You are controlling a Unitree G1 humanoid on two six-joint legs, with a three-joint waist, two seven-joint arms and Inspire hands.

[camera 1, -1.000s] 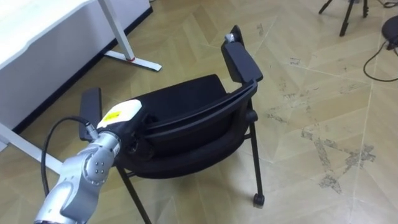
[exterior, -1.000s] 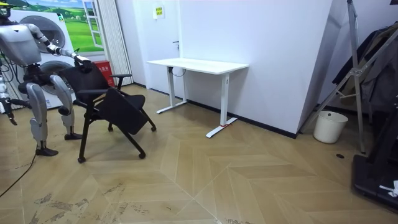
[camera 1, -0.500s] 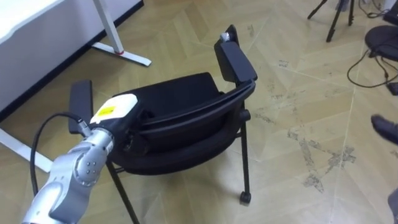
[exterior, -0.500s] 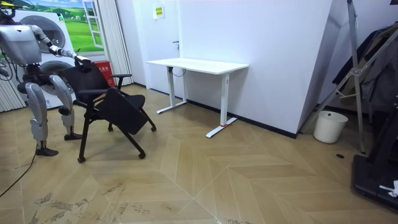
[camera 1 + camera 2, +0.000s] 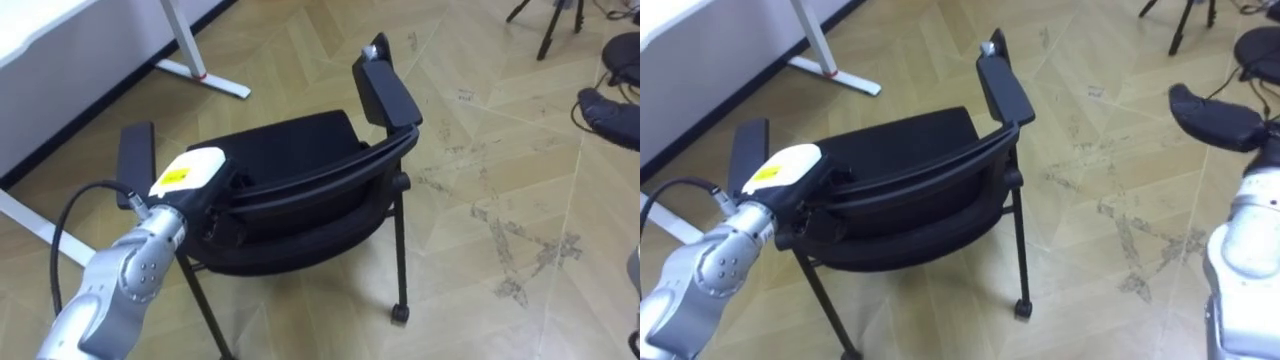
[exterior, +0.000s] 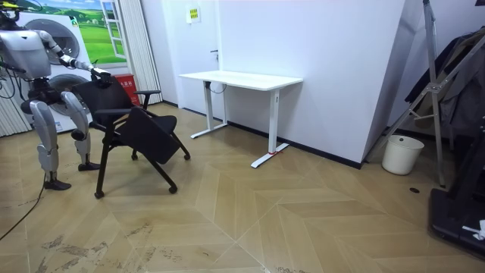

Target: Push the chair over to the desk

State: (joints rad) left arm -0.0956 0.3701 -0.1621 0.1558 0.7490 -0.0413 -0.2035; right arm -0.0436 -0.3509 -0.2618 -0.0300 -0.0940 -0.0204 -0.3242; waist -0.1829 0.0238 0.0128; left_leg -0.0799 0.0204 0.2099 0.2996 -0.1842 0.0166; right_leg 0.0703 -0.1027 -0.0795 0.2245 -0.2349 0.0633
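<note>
Backrest of chair (image 5: 290, 150) is held in the grip of left hand (image 5: 186, 172).

Right of the chair (image 5: 300, 190) the wooden floor (image 5: 500, 150) lies bare as far as a tripod (image 5: 555, 25) well off, while left of it the white desk (image 6: 241, 78) stands near

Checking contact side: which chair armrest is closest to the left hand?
The armrest nearer the white desk, right beside the left hand at the chair back; the other armrest is on the far side.
</note>
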